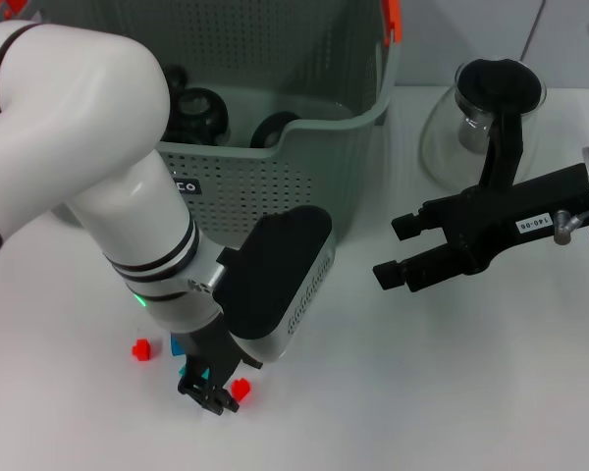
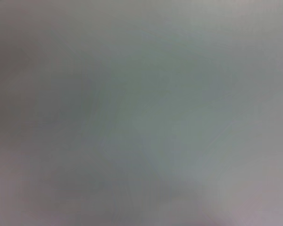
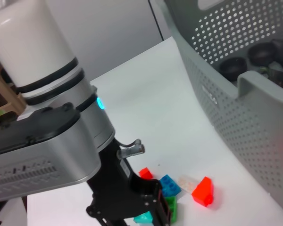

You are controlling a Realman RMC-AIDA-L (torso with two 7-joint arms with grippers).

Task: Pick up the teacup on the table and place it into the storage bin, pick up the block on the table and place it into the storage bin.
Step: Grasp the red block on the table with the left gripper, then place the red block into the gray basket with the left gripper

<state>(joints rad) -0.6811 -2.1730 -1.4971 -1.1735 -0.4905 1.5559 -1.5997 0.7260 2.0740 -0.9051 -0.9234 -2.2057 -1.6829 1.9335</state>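
small plastic blocks (image 1: 140, 348), red, blue and green, on white table (image 1: 452, 392) near grey-green perforated storage bin (image 1: 275, 186). dark cups already inside. left gripper (image 1: 208, 391) down among them; grip cannot tell. right gripper (image 1: 401, 250) open, empty, idle.

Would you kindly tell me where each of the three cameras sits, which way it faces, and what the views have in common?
Head view: on the robot's head, looking forward and down at the white table; the left gripper is low over the small blocks, the right gripper hangs open beside the storage bin.
Left wrist view: on the left wrist; only a blank grey surface, no body part.
Right wrist view: on the right wrist, facing the left gripper, blocks and bin.
Shared: head and right wrist views both show the left gripper, blocks and bin.
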